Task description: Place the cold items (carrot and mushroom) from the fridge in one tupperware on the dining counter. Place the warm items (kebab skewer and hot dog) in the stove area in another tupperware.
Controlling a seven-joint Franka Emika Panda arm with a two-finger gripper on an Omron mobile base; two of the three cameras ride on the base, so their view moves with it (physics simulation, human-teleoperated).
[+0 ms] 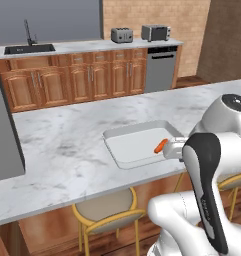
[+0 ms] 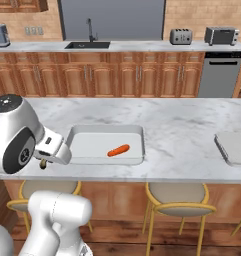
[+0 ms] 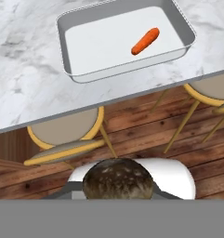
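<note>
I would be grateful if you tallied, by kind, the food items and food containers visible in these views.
bright orange tapered carrot: 1
tan-brown speckled mushroom: 1
shallow pale grey rectangular tupperware: 2
Total: 4

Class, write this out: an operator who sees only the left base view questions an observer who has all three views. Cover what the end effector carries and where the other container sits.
Operator: I see the carrot in the tupperware, but the arm hides the end effector. Is it holding anything?
Observer: Yes. The hand view shows it shut on the mushroom, a speckled brown cap.
Operator: Is there another container?
Observer: Yes. The right base view shows a second tupperware farther right on the counter, apart from the first.
</note>
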